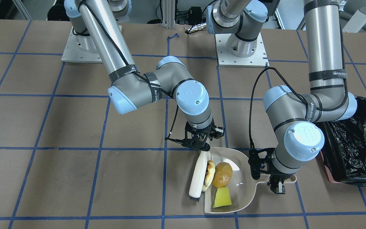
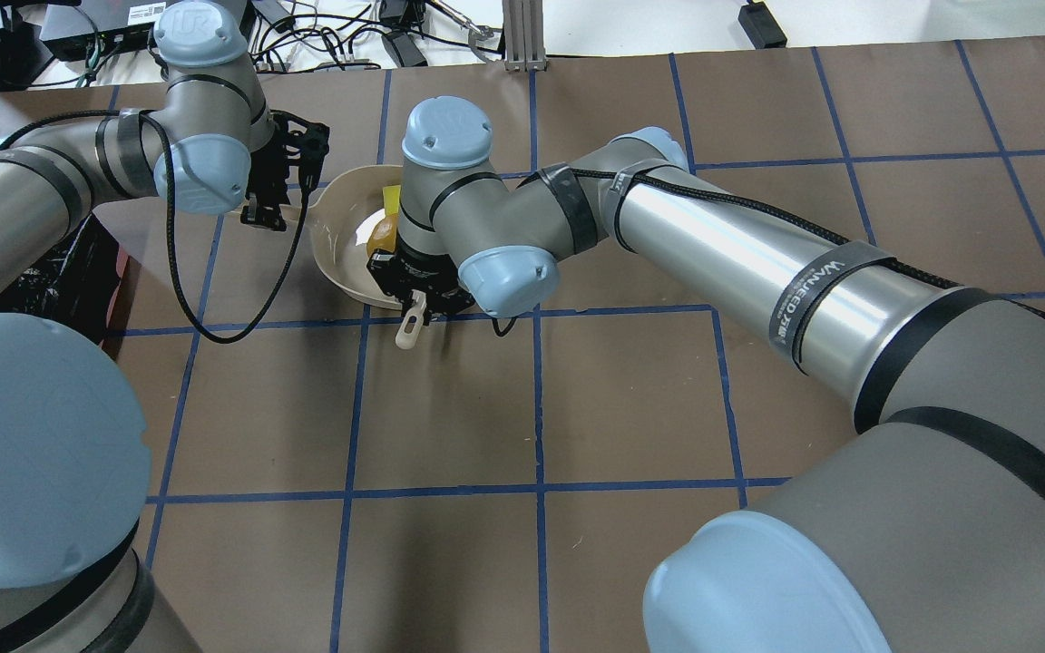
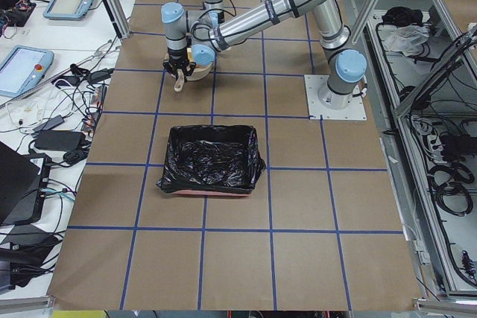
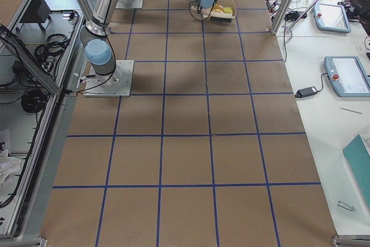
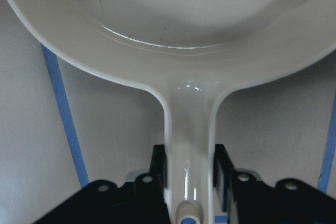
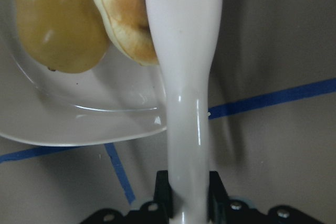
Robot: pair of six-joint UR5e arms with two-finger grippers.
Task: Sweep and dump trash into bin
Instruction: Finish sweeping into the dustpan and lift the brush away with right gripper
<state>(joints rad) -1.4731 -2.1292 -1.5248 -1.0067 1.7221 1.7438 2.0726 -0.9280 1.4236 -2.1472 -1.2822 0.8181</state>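
I'm watching the left gripper (image 5: 190,174) clamping the dustpan (image 1: 245,190) by its handle and the right gripper (image 6: 187,192) pinching the brush (image 1: 198,178) by its handle. All the trash is sitting in the dustpan: the bread stick (image 1: 209,175) at the lip against the brush, the brown lump (image 1: 222,174) beside it, the yellow wedge (image 1: 222,197) towards the operators. I'm worrying that dipping the mouth while lifting, or pulling the brush away early, would let the bread stick roll out; the thin handle might also pivot in the jaws. The dustpan's long axis is running along the table, handle pointing at the bin (image 1: 354,143), mouth facing away
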